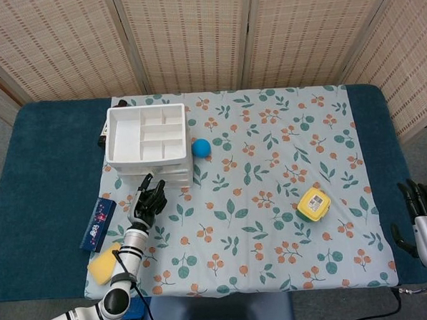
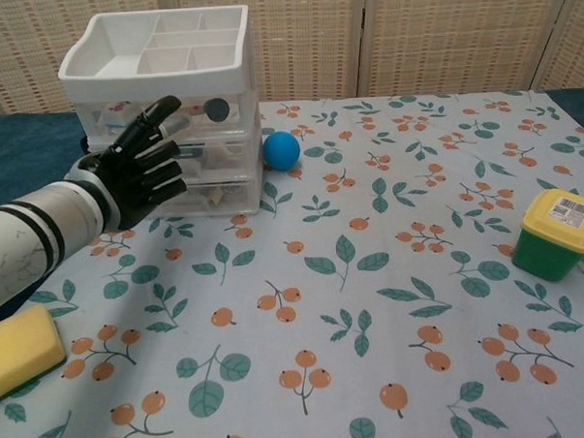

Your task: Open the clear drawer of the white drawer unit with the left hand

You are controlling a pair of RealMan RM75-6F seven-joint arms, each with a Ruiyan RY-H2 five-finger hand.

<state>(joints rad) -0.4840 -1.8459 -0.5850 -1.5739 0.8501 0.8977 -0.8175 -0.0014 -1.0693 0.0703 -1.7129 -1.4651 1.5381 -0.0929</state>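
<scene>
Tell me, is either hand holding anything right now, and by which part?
Nothing is held. The left hand hovers with fingers spread in front of the white drawer unit, not gripping a drawer. The right hand is at the table edge, holding nothing.

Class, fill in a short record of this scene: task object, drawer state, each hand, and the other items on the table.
task object: white drawer unit
drawer state: clear drawers look closed
left hand: fingers spread, just in front of the drawers, holding nothing
right hand: at the table's right edge, idle
other items: blue ball, yellow-lidded green container, yellow sponge, dark blue box
</scene>
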